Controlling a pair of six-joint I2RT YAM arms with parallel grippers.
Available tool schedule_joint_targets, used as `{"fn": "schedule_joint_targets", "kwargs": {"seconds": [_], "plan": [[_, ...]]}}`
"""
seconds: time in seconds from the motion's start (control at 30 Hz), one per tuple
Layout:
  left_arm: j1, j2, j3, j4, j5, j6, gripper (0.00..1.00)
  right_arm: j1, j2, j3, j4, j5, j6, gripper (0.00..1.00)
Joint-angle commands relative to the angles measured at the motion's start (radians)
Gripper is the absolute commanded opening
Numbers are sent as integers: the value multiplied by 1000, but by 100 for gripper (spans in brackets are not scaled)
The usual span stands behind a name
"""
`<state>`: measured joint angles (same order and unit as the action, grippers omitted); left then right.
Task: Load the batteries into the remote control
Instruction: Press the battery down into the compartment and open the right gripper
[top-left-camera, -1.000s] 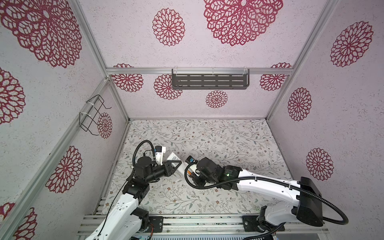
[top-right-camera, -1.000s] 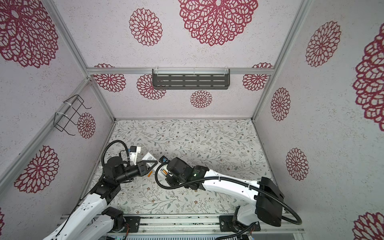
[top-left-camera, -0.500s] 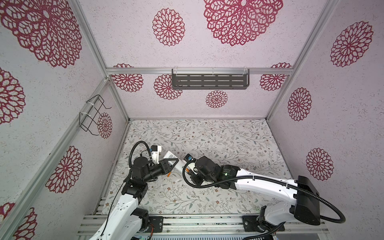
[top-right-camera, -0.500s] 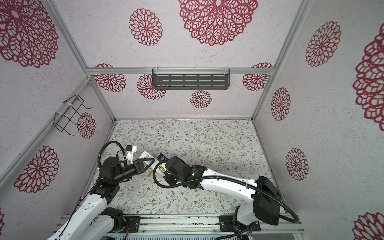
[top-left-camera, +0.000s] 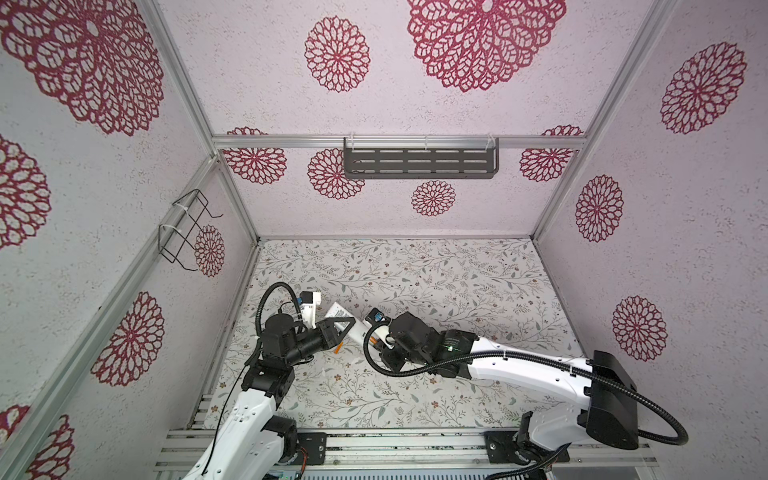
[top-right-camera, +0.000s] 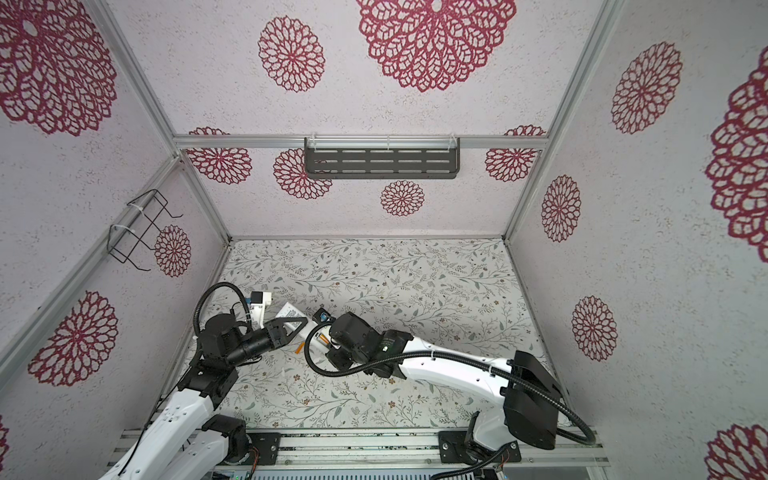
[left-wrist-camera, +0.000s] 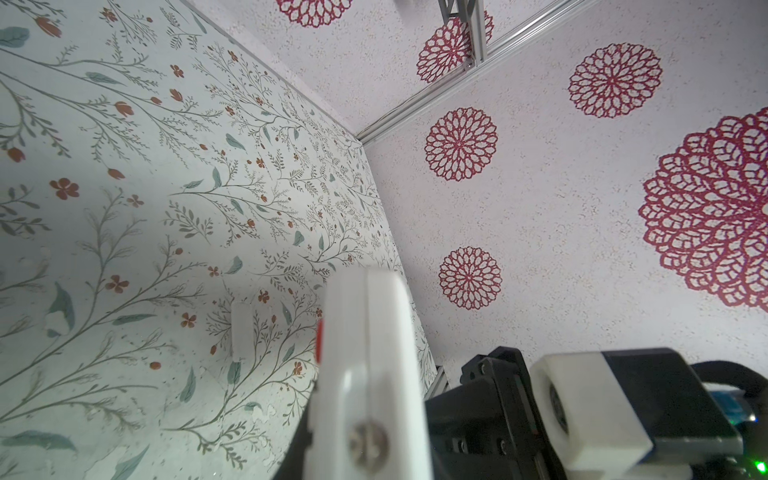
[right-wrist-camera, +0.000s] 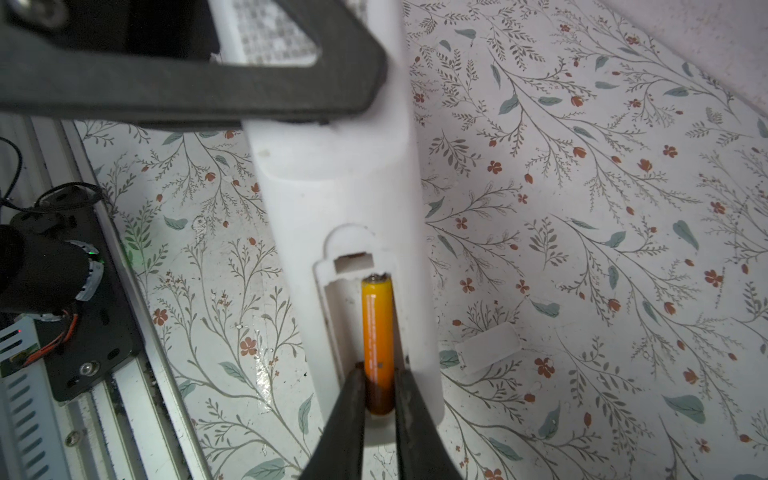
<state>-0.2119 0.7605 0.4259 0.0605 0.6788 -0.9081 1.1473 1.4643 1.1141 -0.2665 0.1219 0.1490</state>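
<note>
The white remote control (right-wrist-camera: 332, 174) is held off the table, back side up, with its battery bay uncovered. My left gripper (top-left-camera: 351, 322) is shut on its far half; one dark finger (right-wrist-camera: 187, 95) crosses it. One orange battery (right-wrist-camera: 377, 332) lies along the bay's right slot. My right gripper (right-wrist-camera: 379, 388) is opening around the battery's near end, one finger on each side. A second orange battery (top-left-camera: 338, 347) lies on the table below the remote, also in a top view (top-right-camera: 298, 348). The left wrist view shows the remote (left-wrist-camera: 365, 353) edge-on.
A small white battery cover (right-wrist-camera: 486, 347) lies flat on the floral table beside the remote and shows again in the left wrist view (left-wrist-camera: 241, 332). The metal base rail (right-wrist-camera: 124, 374) and the left wall (top-left-camera: 232, 316) are close by. A dark shelf (top-left-camera: 419, 162) hangs on the back wall.
Both grippers have shifted slightly to the left together, carrying the remote and the battery. In the last half second they have hardly moved.
</note>
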Motion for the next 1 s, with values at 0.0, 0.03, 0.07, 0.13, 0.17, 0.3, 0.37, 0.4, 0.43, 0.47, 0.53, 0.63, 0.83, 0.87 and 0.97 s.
{"fn": "schedule_joint_targets", "kwargs": {"seconds": [0.0,0.03,0.07,0.13,0.17,0.3,0.37,0.4,0.43,0.47,0.53,0.63,0.83,0.87,0.97], "plan": [[0,-26,50,17,113,-22,0,-27,-3,-8,-29,29,-10,21],[2,-22,50,16,109,-20,0,-27,-6,-8,-30,17,-16,22],[3,-17,50,16,105,-20,0,-27,-8,-10,-29,8,-18,22],[3,-12,47,19,98,-20,0,-26,-10,-7,-36,-3,-20,23],[5,-10,47,18,95,-20,0,-26,-10,-4,-39,-5,-19,24],[6,-12,44,15,81,-18,0,-26,-17,-7,-34,-19,-20,25],[8,-9,43,6,74,-12,0,-24,-23,-5,-31,-41,-24,27],[9,-8,43,-4,70,-7,0,-24,-28,-7,-26,-59,-27,28],[9,-7,43,-5,67,-5,0,-24,-34,-9,-23,-75,-31,29],[9,-7,42,-8,65,-3,0,-24,-41,-12,-18,-92,-35,30],[9,-4,42,-5,66,-3,0,-24,-53,-17,-12,-125,-42,33],[9,0,42,-4,71,-2,0,-26,-71,-16,-11,-177,-53,38],[11,4,56,-7,116,15,0,-90,-143,-37,11,-311,-23,54],[11,3,59,-9,124,18,0,-109,-158,-48,21,-349,-15,58],[11,-3,62,-8,140,19,0,-167,-198,-85,62,-478,13,69]]}}
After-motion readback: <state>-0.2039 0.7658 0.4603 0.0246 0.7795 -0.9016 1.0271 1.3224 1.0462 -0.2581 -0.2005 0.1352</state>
